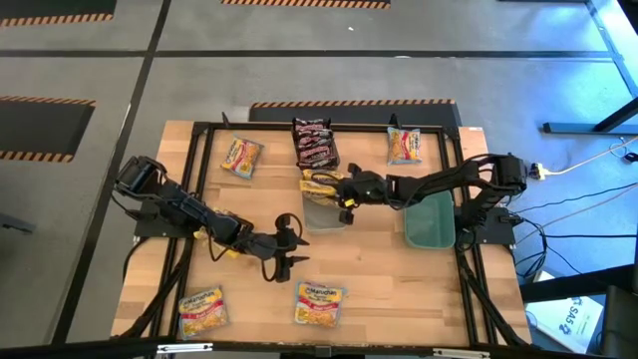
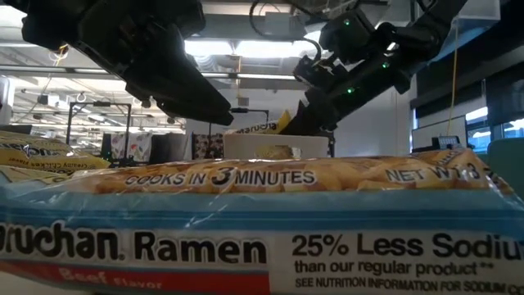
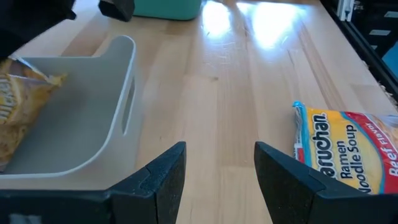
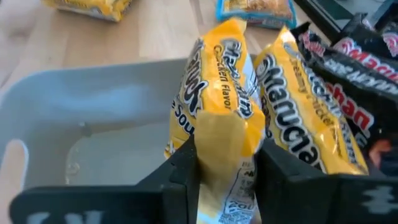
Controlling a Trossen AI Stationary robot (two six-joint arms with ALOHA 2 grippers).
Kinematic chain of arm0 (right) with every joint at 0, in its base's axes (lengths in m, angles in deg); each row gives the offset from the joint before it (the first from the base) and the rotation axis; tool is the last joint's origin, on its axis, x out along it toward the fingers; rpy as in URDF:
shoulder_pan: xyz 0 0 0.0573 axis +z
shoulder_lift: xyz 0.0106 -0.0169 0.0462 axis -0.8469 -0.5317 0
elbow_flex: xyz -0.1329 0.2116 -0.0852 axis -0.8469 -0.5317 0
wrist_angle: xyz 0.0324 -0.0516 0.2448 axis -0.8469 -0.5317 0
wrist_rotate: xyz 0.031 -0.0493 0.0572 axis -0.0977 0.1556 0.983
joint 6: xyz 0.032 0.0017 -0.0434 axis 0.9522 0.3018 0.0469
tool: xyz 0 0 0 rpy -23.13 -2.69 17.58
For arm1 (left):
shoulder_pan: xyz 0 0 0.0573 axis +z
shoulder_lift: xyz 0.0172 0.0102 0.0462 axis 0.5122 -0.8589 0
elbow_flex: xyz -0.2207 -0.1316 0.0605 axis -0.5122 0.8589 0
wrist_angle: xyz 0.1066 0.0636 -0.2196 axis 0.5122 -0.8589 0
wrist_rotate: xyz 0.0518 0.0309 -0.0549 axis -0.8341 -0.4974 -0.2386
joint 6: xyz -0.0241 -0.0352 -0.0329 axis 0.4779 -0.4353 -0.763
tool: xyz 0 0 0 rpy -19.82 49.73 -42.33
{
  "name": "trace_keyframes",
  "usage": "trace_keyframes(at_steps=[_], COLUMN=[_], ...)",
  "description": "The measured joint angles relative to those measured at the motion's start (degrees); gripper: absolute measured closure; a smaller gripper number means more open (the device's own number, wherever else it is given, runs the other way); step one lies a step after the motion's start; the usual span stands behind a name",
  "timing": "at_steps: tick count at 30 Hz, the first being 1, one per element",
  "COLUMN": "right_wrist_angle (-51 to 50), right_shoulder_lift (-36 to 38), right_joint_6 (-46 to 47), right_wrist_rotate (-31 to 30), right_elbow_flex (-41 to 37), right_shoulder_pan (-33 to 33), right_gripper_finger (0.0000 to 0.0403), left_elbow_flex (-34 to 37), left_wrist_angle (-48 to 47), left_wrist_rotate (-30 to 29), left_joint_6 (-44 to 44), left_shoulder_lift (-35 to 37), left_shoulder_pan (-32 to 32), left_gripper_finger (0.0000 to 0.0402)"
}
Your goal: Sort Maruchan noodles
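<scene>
Right gripper (image 4: 227,180) jaws clamped on yellow packet (image 4: 221,118) over clear bin (image 4: 81,118); left gripper (image 3: 217,180) jaws apart, empty.

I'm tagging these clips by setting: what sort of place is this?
Probably a robotics lab or workshop, not a home or shop. Hazard-striped tape marks the grey floor around a wooden table with a black frame, and the low view shows ceiling strip lights over an open room.

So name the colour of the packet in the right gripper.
Yellow packet, clearest in the right wrist view.
</scene>
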Motion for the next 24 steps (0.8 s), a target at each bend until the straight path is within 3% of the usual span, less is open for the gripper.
trace_keyframes(at_steps=[9, 15, 24], right_wrist_angle=[-1.99, -2.71, -3.35], right_shoulder_lift=[-0.05, -0.04, 1.04], right_joint_6=[0.06, -0.06, -0.87], right_wrist_rotate=[-1.66, -8.45, -8.91], right_elbow_flex=[-0.04, -0.04, 0.09], right_shoulder_pan=[0.03, 0.05, 0.97], right_gripper_finger=[0.0243, 0.0186, 0.0168], left_elbow_flex=[0.0, 0.0, 0.0], left_wrist_angle=[-0.09, -0.11, 0.4], left_wrist_rotate=[0.02, 0.04, 0.13], left_joint_6=[0.7, 0.66, 0.59], left_shoulder_lift=[0.0, 0.0, 0.0], left_shoulder_pan=[0.0, 0.0, -0.02], left_gripper_finger=[0.0218, 0.0218, 0.0218])
